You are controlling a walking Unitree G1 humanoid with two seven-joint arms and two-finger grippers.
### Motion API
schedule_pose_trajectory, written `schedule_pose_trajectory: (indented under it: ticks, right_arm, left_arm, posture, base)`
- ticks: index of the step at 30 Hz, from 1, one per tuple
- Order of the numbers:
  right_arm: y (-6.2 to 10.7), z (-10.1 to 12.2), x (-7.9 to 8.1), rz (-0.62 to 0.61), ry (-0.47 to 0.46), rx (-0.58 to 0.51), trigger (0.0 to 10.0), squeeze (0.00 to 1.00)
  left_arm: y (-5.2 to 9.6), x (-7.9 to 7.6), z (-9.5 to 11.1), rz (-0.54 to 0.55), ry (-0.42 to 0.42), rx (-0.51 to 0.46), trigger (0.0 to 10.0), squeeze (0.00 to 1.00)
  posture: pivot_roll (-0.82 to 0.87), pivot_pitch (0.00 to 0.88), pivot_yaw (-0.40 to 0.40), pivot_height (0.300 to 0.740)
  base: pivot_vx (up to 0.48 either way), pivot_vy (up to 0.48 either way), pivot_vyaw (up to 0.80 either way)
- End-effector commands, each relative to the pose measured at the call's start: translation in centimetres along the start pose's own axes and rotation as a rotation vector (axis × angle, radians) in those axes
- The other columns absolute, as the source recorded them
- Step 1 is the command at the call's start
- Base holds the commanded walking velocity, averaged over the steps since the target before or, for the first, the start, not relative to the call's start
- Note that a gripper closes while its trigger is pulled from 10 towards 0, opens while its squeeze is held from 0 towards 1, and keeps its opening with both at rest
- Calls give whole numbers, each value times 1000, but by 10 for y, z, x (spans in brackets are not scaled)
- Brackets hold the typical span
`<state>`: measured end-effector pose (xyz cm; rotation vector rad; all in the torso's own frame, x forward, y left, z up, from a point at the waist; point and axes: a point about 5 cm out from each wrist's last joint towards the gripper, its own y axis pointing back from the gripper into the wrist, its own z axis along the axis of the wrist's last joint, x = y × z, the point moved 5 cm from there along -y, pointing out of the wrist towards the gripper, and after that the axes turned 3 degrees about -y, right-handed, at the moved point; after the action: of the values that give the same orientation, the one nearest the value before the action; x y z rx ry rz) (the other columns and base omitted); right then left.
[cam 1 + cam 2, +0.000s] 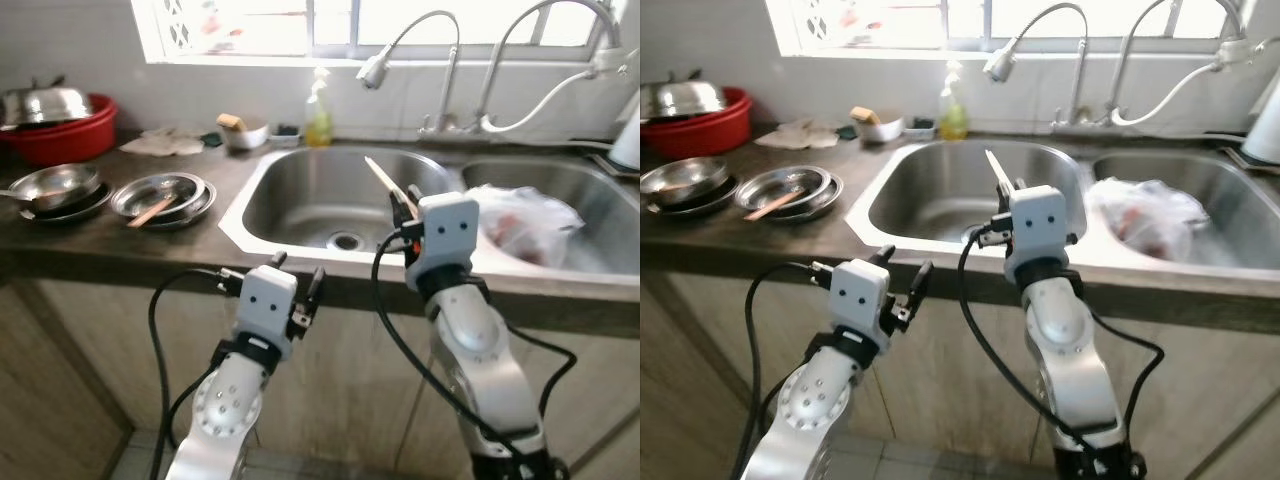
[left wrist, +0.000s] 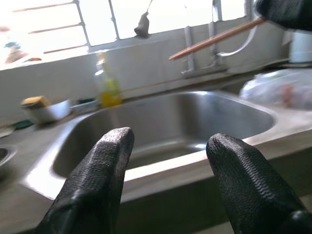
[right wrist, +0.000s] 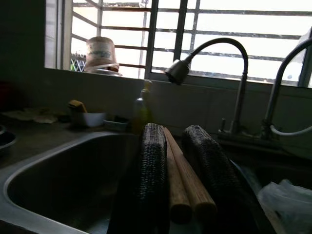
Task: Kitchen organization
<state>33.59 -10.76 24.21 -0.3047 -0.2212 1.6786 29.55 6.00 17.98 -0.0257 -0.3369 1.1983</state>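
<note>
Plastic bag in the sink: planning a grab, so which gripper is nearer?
Right. The right gripper, shut on chopsticks, sits just beside the bag; the left gripper hangs open in front of the counter edge, farther left.

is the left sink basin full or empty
Empty. The left sink basin shows bare steel down to its drain, with no standing water or dishes; the right pincer holds chopsticks above it.

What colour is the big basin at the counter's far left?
Red. The basin holds a steel lid, clearest in the left eye view.
</note>
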Motion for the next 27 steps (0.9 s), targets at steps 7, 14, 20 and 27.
schedule_pose_trajectory:
  ticks: [7,14,20,27]
  right_arm:
    - [6,-13,3,28,10,60,10000,0]
    - [-3,-11,-2,39,34,63,10000,0]
    - [-9,-9,-4,46,59,63,10000,0]
    - [-28,-15,-2,101,91,129,10000,0]
  left_arm:
    - [2,2,2,10,-9,-1,10000,0]
    - [3,1,0,6,-7,7,10000,0]
    - [4,0,-1,1,-6,9,10000,0]
    - [3,5,-4,16,-6,16,10000,0]
  posture:
    - [161,17,-14,740]
    - [158,18,-14,740]
    - [154,17,-14,740]
    - [150,21,-22,740]
  base:
    - [395,0,0]
    - [402,0,0]
    - [409,0,0]
    - [410,0,0]
